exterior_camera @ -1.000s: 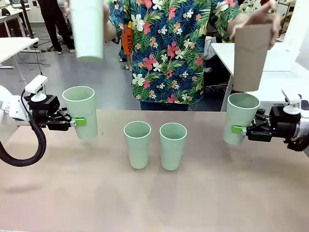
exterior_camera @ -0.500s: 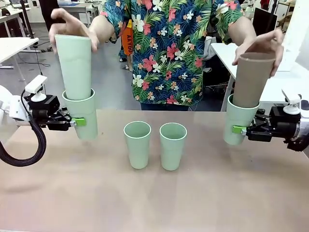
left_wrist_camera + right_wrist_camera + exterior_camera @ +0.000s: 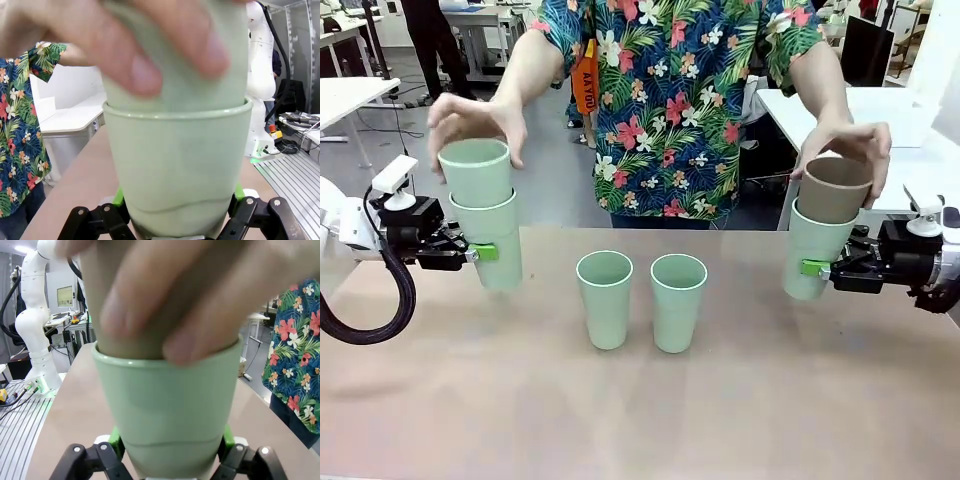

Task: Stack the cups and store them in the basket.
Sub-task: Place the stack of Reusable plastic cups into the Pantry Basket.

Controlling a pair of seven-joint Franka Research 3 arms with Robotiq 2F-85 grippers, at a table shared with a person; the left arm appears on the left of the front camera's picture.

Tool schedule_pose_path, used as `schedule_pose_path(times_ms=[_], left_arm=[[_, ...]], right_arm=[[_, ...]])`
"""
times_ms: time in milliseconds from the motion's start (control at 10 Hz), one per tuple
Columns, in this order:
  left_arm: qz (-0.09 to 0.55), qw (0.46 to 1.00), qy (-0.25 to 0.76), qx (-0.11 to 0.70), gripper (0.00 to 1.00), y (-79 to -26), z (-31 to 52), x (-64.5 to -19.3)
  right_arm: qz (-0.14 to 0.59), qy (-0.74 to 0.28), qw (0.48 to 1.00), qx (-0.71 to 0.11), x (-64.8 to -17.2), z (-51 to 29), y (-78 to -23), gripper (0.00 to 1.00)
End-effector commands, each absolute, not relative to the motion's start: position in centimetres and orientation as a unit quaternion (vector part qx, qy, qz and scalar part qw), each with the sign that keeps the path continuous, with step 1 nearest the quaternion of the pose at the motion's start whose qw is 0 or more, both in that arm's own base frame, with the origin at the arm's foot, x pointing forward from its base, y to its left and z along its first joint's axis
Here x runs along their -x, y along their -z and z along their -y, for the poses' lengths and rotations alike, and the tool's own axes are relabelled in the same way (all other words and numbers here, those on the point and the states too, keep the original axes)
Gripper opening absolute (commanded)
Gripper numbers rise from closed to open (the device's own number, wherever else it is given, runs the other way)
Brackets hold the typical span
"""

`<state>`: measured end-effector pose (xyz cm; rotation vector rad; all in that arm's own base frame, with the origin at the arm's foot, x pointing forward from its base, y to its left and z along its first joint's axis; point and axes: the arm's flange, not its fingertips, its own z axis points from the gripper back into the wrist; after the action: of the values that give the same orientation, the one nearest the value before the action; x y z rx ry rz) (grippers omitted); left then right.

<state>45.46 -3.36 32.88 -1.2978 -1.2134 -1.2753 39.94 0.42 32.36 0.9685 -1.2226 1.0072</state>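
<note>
two-cup stacks in left tool, right tool

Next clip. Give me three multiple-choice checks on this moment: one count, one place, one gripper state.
1. How many cups stand free on the table?
A. two
B. one
C. four

2. Where is the brown cup?
A. on the table
B. nested in the right green cup, held by the right gripper
C. in a basket

3. The left gripper is:
A. open
B. shut on the brown cup
C. shut on the left green cup

Answers:
1 A: two free cups stand side by side mid-table.
2 B: a hand presses it into that cup.
3 C: its pads clamp the cup's sides.
</note>
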Motion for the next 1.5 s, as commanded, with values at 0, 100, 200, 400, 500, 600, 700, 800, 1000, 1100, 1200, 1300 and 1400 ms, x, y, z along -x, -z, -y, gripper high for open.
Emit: schedule_pose_path(times_ms=[0,100,200,400,500,600,700,800,1000,1100,1200,1300,1400], left_arm=[[0.495,0.457,0.52,0.526,0.86,-33.22,3.38,-45.57],[0.495,0.457,0.52,0.526,0.86,-33.22,3.38,-45.57],[0.495,0.457,0.52,0.526,0.86,-33.22,3.38,-45.57],[0.495,0.457,0.52,0.526,0.86,-33.22,3.38,-45.57],[0.495,0.457,0.52,0.526,0.86,-33.22,3.38,-45.57],[0.495,0.457,0.52,0.526,0.86,-33.22,3.38,-45.57],[0.495,0.457,0.52,0.526,0.86,-33.22,3.38,-45.57],[0.495,0.457,0.52,0.526,0.86,-33.22,3.38,-45.57],[0.495,0.457,0.52,0.526,0.86,-33.22,3.38,-45.57],[0.495,0.457,0.52,0.526,0.86,-33.22,3.38,-45.57],[0.495,0.457,0.52,0.526,0.86,-33.22,3.38,-45.57],[0.495,0.457,0.52,0.526,0.86,-33.22,3.38,-45.57],[0.495,0.457,0.52,0.526,0.86,-33.22,3.38,-45.57]], right_arm=[[0.529,-0.435,0.596,-0.42,-39.94,-0.46,-32.51,0.86],[0.529,-0.435,0.596,-0.42,-39.94,-0.46,-32.51,0.86],[0.529,-0.435,0.596,-0.42,-39.94,-0.46,-32.51,0.86],[0.529,-0.435,0.596,-0.42,-39.94,-0.46,-32.51,0.86],[0.529,-0.435,0.596,-0.42,-39.94,-0.46,-32.51,0.86],[0.529,-0.435,0.596,-0.42,-39.94,-0.46,-32.51,0.86],[0.529,-0.435,0.596,-0.42,-39.94,-0.46,-32.51,0.86],[0.529,-0.435,0.596,-0.42,-39.94,-0.46,-32.51,0.86],[0.529,-0.435,0.596,-0.42,-39.94,-0.46,-32.51,0.86],[0.529,-0.435,0.596,-0.42,-39.94,-0.46,-32.51,0.86],[0.529,-0.435,0.596,-0.42,-39.94,-0.46,-32.51,0.86],[0.529,-0.435,0.596,-0.42,-39.94,-0.46,-32.51,0.86],[0.529,-0.435,0.596,-0.42,-39.94,-0.46,-32.51,0.86]])
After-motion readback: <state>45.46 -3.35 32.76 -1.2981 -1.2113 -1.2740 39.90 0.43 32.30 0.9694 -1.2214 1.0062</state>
